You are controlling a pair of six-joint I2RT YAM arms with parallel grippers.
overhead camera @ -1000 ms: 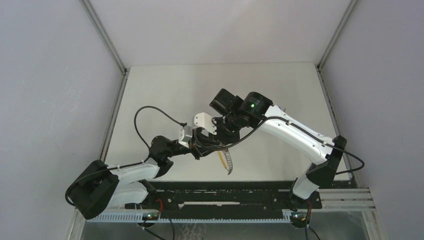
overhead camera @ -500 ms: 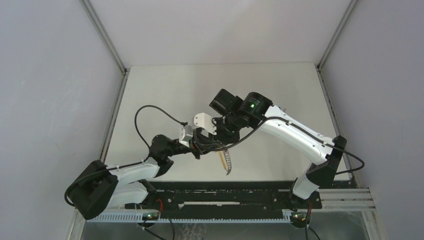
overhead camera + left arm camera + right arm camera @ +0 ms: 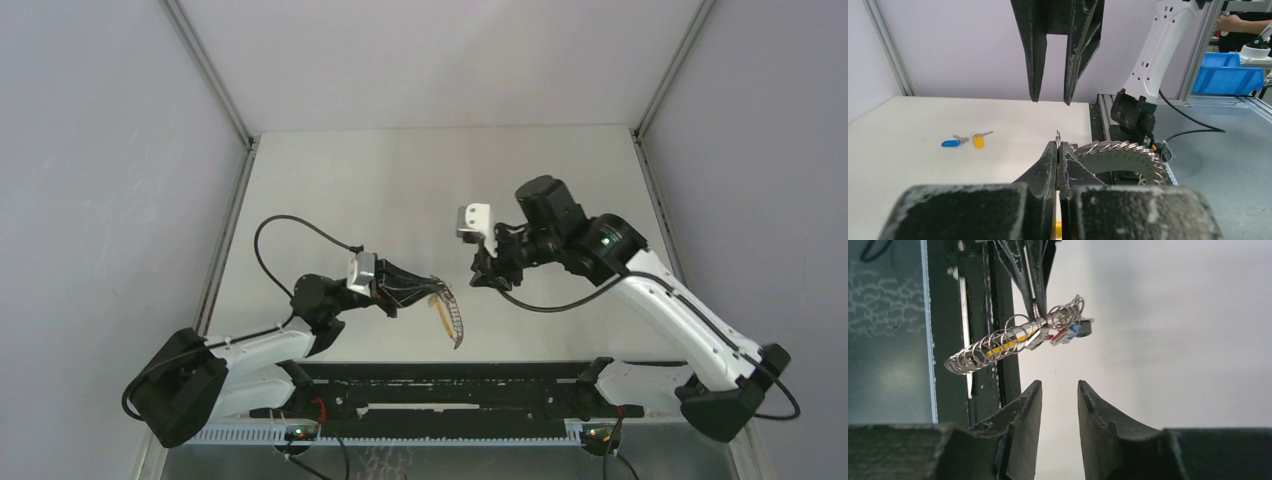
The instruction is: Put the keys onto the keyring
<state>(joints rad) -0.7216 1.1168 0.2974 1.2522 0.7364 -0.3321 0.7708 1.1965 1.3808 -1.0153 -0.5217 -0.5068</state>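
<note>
The keyring (image 3: 1013, 342) is a curved grey strip carrying many thin wire rings, with a yellow section and small red and blue pieces (image 3: 1068, 332) at one end. My left gripper (image 3: 1058, 146) is shut on one thin ring of it and holds the keyring (image 3: 455, 322) above the table's near edge. My right gripper (image 3: 1059, 385) is open and empty, a short way off the keyring, with its fingers (image 3: 1050, 50) facing the left gripper. Two keys, one with a blue head (image 3: 950, 143) and one with a yellow head (image 3: 978, 142), lie on the white table.
The black rail (image 3: 450, 372) with both arm bases runs along the table's near edge. Grey walls and aluminium posts (image 3: 210, 70) close the cell. Blue bins (image 3: 1228, 75) stand beyond the table on the right of the left wrist view.
My left gripper closed on the keyring. My right gripper let go, opened and swung away to the right, so the arms no longer overlap.
</note>
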